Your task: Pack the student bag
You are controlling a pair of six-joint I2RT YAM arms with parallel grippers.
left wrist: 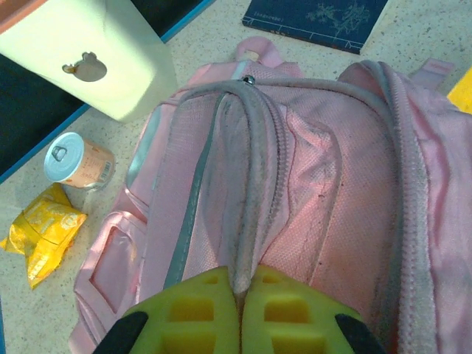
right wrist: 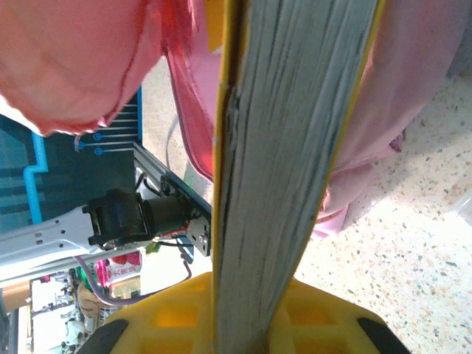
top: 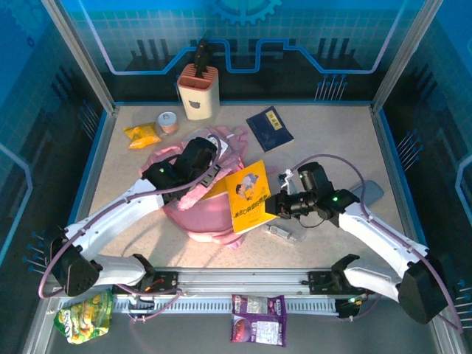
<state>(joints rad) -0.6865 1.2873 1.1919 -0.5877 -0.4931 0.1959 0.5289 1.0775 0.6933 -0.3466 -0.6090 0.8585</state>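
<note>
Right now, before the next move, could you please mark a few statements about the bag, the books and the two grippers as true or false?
1. The left gripper is shut on the zip trim of the student bag. True.
2. The right gripper is open and empty. False: it is shut on the yellow book, holding it by its edge.
3. The dark blue book is inside the bag. False: it lies on the table, beyond the bag.
4. The small can stands beside the yellow snack packet. True.
</note>
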